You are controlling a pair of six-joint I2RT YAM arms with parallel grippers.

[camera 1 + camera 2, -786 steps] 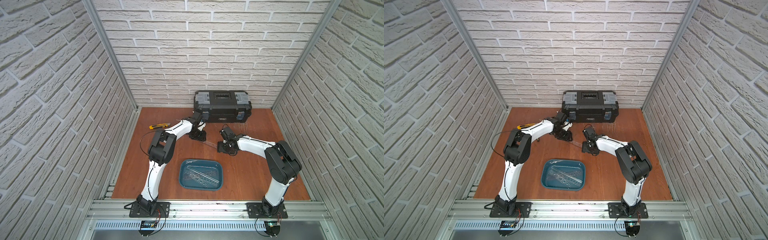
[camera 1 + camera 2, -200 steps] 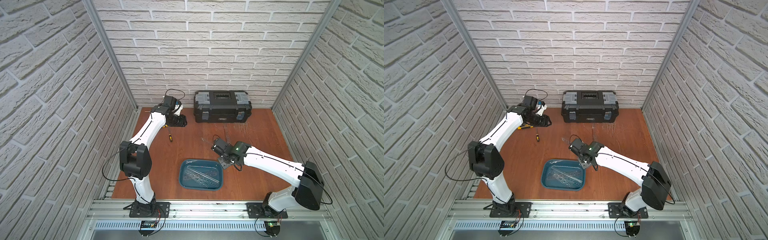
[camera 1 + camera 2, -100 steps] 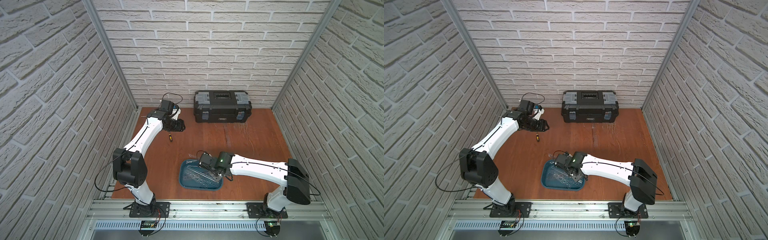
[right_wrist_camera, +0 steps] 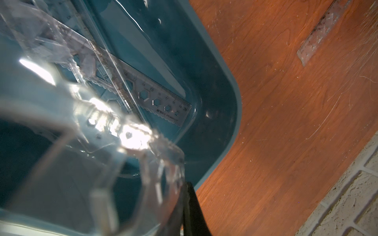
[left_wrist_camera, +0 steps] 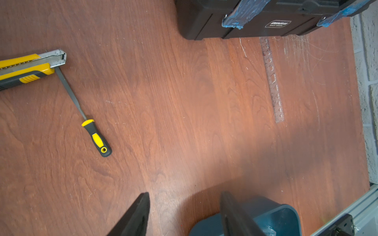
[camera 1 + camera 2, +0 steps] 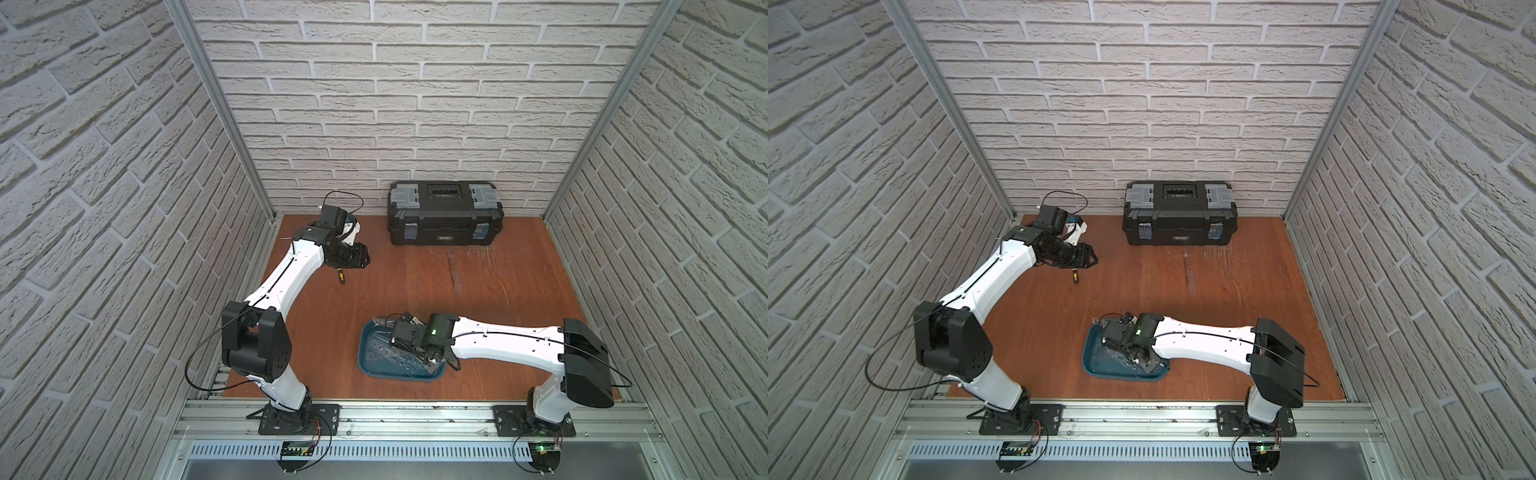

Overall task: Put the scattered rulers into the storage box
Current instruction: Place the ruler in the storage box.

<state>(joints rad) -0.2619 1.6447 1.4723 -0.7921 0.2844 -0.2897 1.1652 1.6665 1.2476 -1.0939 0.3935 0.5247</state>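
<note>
Now, right claw (image 4: 189, 206): clamped tight on a clear ruler (image 4: 131, 155), newly arrived above the storage box (image 6: 368, 361) (lower centre); release looks next.
Left claw (image 6: 363, 259): half-spread, empty, withdrawn upper left.
Leftover ruler (image 6: 456, 272): desk (image 6: 519, 311), below toolbox (image 6: 444, 216).

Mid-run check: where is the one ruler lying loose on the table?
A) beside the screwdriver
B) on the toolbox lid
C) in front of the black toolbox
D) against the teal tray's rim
C: in the left wrist view the loose ruler lies flat on the table with one end by the front of the black toolbox, well apart from the screwdriver and the teal tray.
</note>
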